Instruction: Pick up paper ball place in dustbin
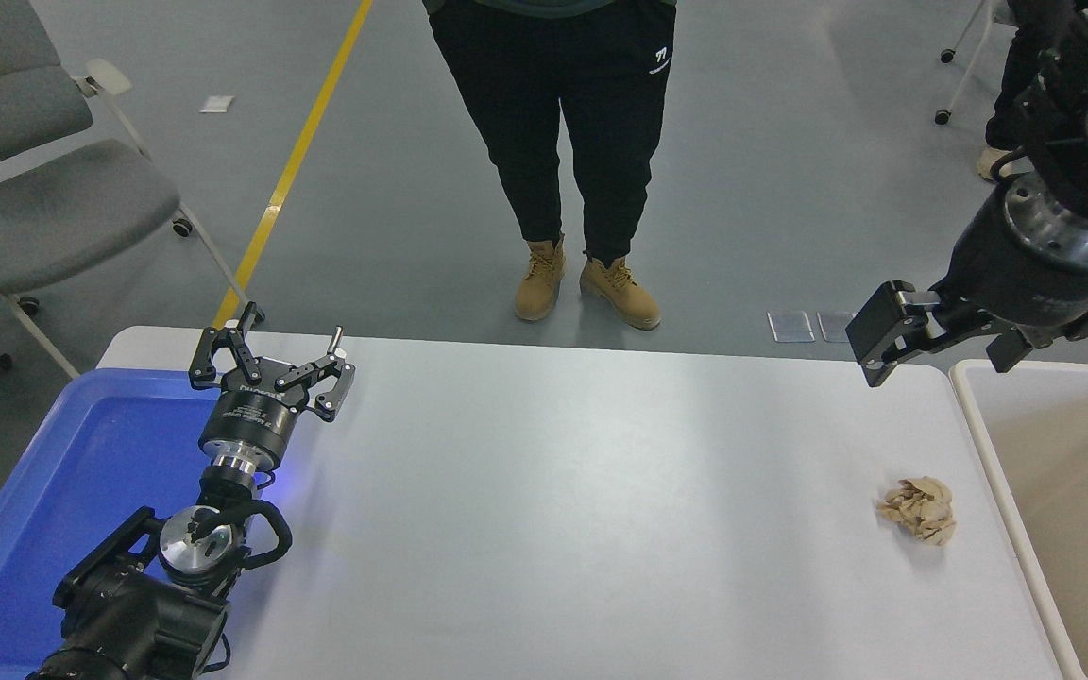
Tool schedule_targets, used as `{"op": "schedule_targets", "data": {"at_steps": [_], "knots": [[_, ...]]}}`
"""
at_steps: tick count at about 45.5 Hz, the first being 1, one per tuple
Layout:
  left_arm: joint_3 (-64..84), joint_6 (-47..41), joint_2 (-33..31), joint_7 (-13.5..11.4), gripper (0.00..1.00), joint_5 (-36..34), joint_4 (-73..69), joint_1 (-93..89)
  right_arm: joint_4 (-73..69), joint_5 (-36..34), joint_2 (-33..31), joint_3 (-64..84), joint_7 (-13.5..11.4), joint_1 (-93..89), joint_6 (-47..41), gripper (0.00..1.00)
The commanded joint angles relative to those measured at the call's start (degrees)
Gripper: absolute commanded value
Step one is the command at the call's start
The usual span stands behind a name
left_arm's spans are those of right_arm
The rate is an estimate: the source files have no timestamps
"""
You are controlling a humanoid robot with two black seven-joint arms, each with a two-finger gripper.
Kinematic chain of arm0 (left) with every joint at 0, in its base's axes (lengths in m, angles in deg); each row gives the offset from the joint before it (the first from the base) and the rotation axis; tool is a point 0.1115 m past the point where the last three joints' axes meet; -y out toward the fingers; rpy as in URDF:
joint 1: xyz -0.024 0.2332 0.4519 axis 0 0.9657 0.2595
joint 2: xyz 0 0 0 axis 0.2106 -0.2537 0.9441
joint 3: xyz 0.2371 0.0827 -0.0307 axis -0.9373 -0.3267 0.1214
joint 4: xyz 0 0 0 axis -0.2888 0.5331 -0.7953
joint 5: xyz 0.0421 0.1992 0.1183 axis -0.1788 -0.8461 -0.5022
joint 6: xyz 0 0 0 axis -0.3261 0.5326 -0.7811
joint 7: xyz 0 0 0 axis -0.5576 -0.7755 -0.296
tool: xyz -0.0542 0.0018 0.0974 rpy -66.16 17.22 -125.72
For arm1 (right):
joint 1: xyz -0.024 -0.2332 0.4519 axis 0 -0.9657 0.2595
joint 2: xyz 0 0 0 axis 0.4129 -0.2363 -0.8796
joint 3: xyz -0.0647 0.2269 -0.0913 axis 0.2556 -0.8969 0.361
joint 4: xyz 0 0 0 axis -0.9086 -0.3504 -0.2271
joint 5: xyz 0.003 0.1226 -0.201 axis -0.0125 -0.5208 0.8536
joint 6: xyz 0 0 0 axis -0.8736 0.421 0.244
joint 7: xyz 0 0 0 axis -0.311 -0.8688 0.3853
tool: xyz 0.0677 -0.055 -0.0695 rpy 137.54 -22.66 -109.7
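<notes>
The paper ball (919, 510), a small crumpled tan wad, lies on the white table (553, 491) near its right side, close to the dustbin. The dustbin (983, 444) is a beige bin with a white rounded rim, standing against the table's right edge and cut off by the picture's edge. My right gripper (941, 348) hangs open and empty above the table's far right corner, well above and behind the ball. My left gripper (270, 364) is open and empty, parked at the lower left by the blue tray.
A shallow bright-blue tray (62, 491) sits at the table's left end. A person in black trousers and tan boots (586, 283) stands at the far side. Grey chairs (43, 189) stand at the far left.
</notes>
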Motion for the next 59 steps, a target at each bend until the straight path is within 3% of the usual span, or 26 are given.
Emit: {"op": "schedule_targets", "data": {"at_steps": [1,36,42,59], "knots": [[0.09,0.07,0.00,0.00,0.99,0.07,0.00,0.00,0.09,0.23,-0.34,0.17,0.00,-0.20,0.01,1.00],[0.09,0.07,0.00,0.00,0.99,0.07,0.00,0.00,3.96,0.49,-1.56,-0.44,0.00,-5.11,0.89,1.00],[0.09,-0.02,0.00,0.00,0.99,-0.02,0.00,0.00,5.10,4.88,-6.04,-3.26,0.00,-8.28,1.15,1.00],[0.09,-0.02,0.00,0.00,0.99,-0.02,0.00,0.00,11.07,14.82,-10.26,-5.80,0.09,-23.30,10.02,1.00]]}}
